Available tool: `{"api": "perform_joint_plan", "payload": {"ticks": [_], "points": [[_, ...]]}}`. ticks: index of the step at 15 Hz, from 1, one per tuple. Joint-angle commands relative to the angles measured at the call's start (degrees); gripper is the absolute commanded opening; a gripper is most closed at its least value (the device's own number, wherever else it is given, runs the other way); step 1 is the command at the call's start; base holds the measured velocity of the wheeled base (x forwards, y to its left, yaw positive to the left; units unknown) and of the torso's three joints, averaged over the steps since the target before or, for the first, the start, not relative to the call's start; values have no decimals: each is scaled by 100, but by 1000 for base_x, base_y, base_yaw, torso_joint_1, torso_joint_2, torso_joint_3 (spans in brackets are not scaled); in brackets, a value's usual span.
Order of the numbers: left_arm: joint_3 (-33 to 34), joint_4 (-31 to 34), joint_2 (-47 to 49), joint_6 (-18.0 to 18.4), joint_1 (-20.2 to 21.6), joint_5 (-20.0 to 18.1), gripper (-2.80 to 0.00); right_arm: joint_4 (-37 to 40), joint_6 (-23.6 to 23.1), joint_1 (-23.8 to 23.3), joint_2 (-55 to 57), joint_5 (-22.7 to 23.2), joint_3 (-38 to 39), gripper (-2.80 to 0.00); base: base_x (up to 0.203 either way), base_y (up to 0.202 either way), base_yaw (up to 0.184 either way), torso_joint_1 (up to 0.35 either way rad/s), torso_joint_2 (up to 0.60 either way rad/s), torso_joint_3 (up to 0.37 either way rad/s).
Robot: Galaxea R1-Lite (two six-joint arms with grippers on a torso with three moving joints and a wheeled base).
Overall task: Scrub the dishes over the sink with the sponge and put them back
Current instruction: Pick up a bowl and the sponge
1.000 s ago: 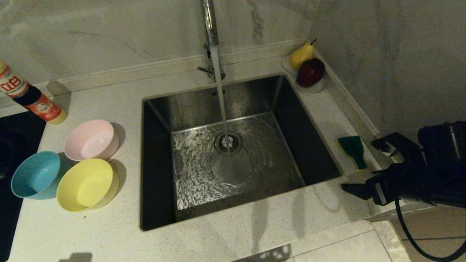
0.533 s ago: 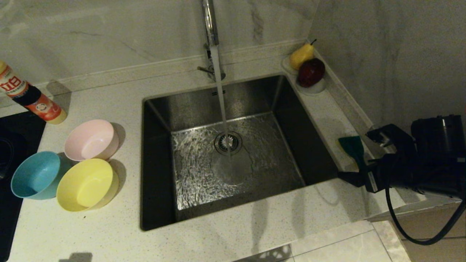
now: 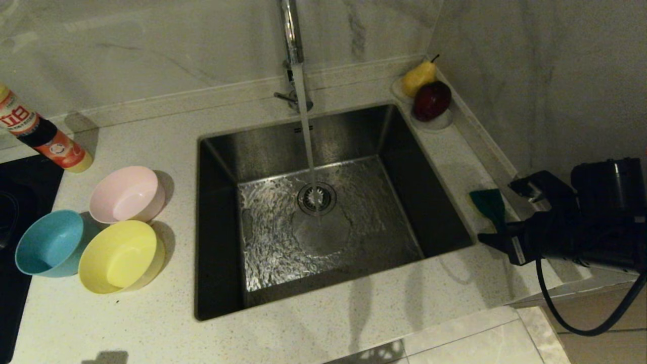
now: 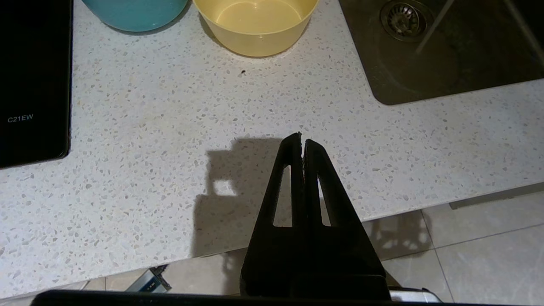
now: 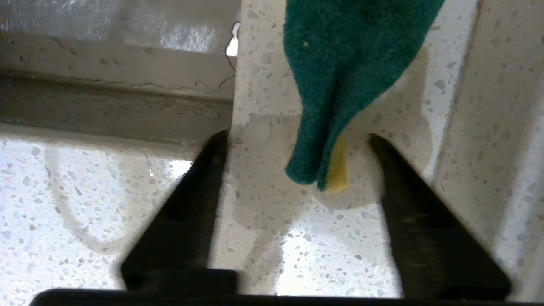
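A square stainless steel sink (image 3: 323,212) is set into a pale speckled counter (image 3: 126,328), and everything here is placed relative to it. A chrome tap (image 3: 290,35) rises behind its back edge and pours a thin stream of water onto the round drain strainer (image 3: 317,197) in the middle of the rippling basin floor. On the counter to the sink's left stand three small round matte bowls close together: a pale pink bowl (image 3: 126,194) nearest the back, a yellow bowl (image 3: 119,257) in front of it, and a light blue bowl (image 3: 49,243) farther left, beside the yellow one. The sponge (image 3: 488,205) lies on the narrow strip of counter just beside the sink's right edge; it is a thin, floppy pad, dark green on top, creased along its length, with a sliver of its yellow underside showing at the narrow end. The right gripper (image 5: 297,138) is at that narrow end, its two black fingers spread wide on either side of the sponge tip without touching it. The left gripper (image 4: 301,139) hangs over the counter's front edge, in front of the sink's left corner, fingers pressed together and holding nothing. At the sink's back right corner, a yellow pear (image 3: 418,77) and a dark red apple (image 3: 432,100) sit on small white saucers.
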Motion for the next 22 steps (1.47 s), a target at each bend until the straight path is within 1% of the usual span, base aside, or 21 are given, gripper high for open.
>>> {"api": "perform_joint_plan", "payload": {"ticks": [1,9,12,14,17,18,22], "points": [[1,-1,9,-5,1,-2,-280,-5,-3,0,-8,7,37,-280,0,0,0,0,0,0],[1,-1,9,-5,1,-2,-280,18,6,8,-95,-13,-5,-280,0,0,0,0,0,0],[1,-1,9,-5,1,-2,-280,124,5,34,-451,-8,-57,-280,0,0,0,0,0,0],[1,-1,9,-5,1,-2,-280,588,20,72,-899,18,-215,-280,0,0,0,0,0,0],[1,-1,9,-5,1,-2,-280,1964,106,216,-1653,180,-567,-280,0,0,0,0,0,0],[1,-1,9,-5,1,-2,-280,2272,223,359,-1887,275,-620,-280,0,0,0,0,0,0],[1,-1,9,-5,1,-2,-280,2824,937,1350,-2387,355,-612,-280,0,0,0,0,0,0]]}}
